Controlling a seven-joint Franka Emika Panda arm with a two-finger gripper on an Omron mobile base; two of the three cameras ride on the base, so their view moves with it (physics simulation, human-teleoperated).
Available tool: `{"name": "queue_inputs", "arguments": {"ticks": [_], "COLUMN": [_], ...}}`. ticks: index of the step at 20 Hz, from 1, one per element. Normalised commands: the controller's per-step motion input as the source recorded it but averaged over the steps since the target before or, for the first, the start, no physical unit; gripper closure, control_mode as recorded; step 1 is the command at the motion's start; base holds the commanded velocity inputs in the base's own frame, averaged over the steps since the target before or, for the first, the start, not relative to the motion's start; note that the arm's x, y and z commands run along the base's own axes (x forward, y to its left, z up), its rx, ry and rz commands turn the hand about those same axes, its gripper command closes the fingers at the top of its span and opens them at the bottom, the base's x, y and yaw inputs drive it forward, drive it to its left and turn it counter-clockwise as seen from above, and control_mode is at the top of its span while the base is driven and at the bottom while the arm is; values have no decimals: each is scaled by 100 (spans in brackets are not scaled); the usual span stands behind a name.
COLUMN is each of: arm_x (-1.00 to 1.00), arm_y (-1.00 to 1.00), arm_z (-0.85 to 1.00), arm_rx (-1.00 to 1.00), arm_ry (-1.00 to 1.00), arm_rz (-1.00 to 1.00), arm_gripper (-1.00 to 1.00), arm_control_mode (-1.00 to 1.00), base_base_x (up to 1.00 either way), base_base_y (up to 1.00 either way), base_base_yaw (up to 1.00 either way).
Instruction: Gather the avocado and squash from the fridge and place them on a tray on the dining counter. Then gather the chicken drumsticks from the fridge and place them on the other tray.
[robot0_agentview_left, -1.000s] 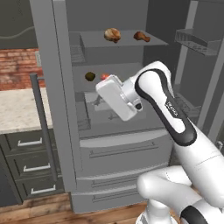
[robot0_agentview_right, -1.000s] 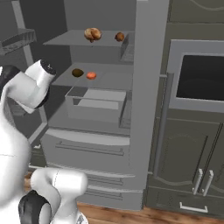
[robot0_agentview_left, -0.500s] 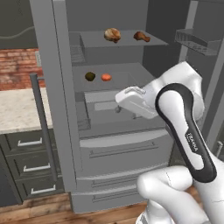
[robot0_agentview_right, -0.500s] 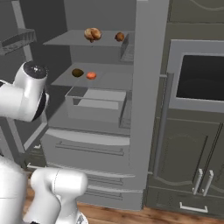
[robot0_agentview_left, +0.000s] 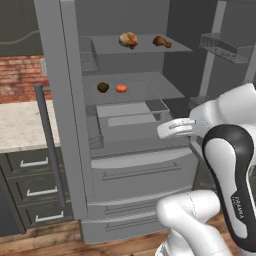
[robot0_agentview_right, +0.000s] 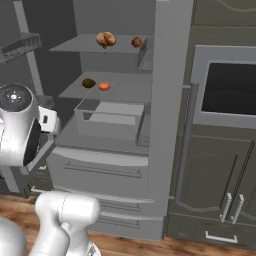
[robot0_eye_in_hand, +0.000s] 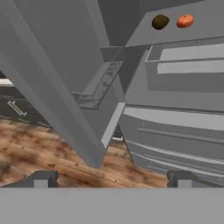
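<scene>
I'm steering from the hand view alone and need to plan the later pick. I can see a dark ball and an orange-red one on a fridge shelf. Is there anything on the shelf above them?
Observer: Yes. Two chicken drumsticks lie on the top shelf, one shelf above the avocado and the squash.
Operator: Are the two drumsticks touching?
Observer: No. They lie apart, the paler, bulkier one toward the hinge side of the open fridge door.
Operator: What's directly under the avocado's shelf?
Observer: A clear drawer bin, pulled partly forward.
Operator: Where's the hand relative to the fridge?
Observer: The gripper is open and empty; the hand sits outside the fridge, higher than the avocado's shelf.
</scene>
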Motion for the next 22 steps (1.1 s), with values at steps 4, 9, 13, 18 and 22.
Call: {"name": "queue_inputs", "arguments": {"ticks": [4, 9, 13, 18, 22], "arm_x": [-42, -32, -11, -1, 7], "arm_y": [-36, -31, -18, 0, 0], "arm_z": [1, 18, 22, 2, 0], "arm_rx": [-16, -11, -3, 0, 0], "arm_ry": [-16, -4, 0, 6, 1], "arm_rz": [-10, -10, -7, -2, 0], "arm_gripper": [-100, -100, -100, -100, -100], "arm_control_mode": [-100, -100, -100, -100, -100], "base_base_x": [0, 0, 0, 0, 0], "base_base_y": [0, 0, 0, 0, 0], "base_base_yaw": [0, 0, 0, 0, 0]}}
